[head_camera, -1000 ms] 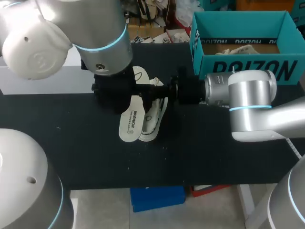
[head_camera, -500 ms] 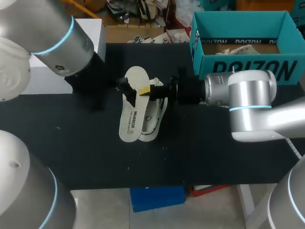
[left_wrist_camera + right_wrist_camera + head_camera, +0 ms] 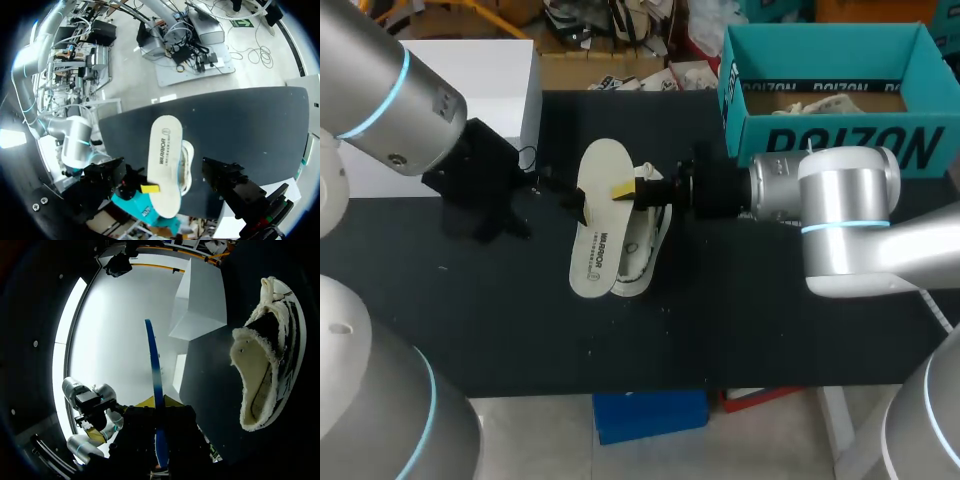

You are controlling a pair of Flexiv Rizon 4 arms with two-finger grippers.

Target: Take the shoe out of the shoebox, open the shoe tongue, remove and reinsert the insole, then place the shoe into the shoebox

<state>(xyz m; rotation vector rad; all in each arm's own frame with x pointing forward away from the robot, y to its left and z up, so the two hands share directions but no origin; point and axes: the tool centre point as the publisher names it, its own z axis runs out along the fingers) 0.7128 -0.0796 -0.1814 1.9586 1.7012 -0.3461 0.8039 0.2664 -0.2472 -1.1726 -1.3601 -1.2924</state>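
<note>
Pinching the insole [image 3: 595, 225] by its right edge, toward the far end, the right tool [image 3: 625, 190] is closed on it from the right. The shoe [image 3: 648, 245] lies on the surface [image 3: 770, 330] just right of and partly under the insole, their long axes nearly parallel, far to near. Reinsertion likely means swinging the insole rightward into the shoe. The left tool [image 3: 545, 190] sits well left; it is fully open.
</note>
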